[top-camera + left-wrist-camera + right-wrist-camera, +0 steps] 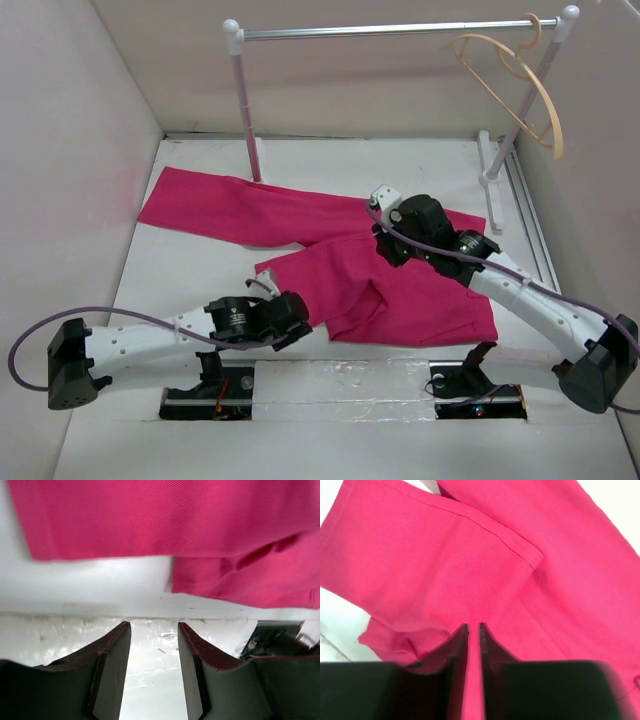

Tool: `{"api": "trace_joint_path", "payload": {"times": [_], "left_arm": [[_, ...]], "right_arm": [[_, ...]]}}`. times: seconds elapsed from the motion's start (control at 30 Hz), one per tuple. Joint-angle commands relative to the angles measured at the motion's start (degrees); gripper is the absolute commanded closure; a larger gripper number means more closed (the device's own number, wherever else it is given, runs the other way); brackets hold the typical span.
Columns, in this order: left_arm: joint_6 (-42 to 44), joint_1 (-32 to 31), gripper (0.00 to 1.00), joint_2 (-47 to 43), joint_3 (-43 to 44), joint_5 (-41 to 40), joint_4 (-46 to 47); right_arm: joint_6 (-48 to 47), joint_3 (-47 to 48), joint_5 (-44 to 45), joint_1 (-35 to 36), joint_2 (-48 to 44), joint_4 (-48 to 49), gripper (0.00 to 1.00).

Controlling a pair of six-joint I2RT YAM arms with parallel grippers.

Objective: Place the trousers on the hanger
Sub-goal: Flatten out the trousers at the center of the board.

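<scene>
Figure: the work cell. White table top [170, 270], matt and evenly lit, extends on every side of the left gripper [312, 318] and the right gripper [392, 248]. Three plain beige walls enclose it: the left wall [60, 150] well to the left of the left gripper, the far wall [350, 90] beyond both grippers, the right wall [600, 200] to the right of the right gripper. A rail frame [400, 30], a silver bar on pale uprights with white feet, stands beyond both grippers, near the far wall. A crinkled reflective strip [340, 385] lies on the near side of both grippers and catches soft glare. Light is diffuse; shadows are faint.
</scene>
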Motion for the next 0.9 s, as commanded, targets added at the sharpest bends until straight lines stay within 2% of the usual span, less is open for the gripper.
{"api": "trace_joint_path", "payload": {"times": [0.0, 0.03, 0.07, 0.2, 0.4, 0.53, 0.63, 0.87], "left_arm": [[-28.76, -5.97, 0.61, 0.92, -2.40, -5.19, -3.84], [-35.41, -7.57, 0.60, 1.63, -3.19, -6.06, -4.73], [-38.44, -8.89, 0.59, 1.89, -3.72, -6.33, -4.74], [-49.17, -9.69, 0.57, 1.73, -7.31, -7.56, -4.56], [-62.27, -9.69, 0.57, -2.85, -13.30, -6.60, -9.22], [-67.54, -9.69, 0.55, -4.43, -13.65, -8.43, -12.11], [-69.93, -9.17, 0.54, -2.15, -12.42, -11.42, -13.97], [-64.31, -1.79, 0.51, 8.03, -7.95, -14.77, -7.37]], "right_arm": [[-2.72, 2.09, 1.21, -1.02, -3.00, -4.19, 0.76], [-2.90, 1.91, 0.67, -1.02, -3.45, -4.37, 0.64], [-3.08, 1.56, 0.67, -1.02, -4.15, -4.37, 0.62], [-2.99, -1.07, -6.61, -1.02, -7.66, -2.53, 0.60], [-2.99, -4.24, -9.88, -0.32, -13.21, -3.93, 0.59], [-4.04, -5.91, -11.98, 0.21, -16.01, -4.63, 0.58], [-5.36, -7.14, -14.71, 0.21, -17.16, -4.81, 0.58], [-8.08, -8.28, -18.58, 1.35, -19.27, -6.57, 0.58]]}}
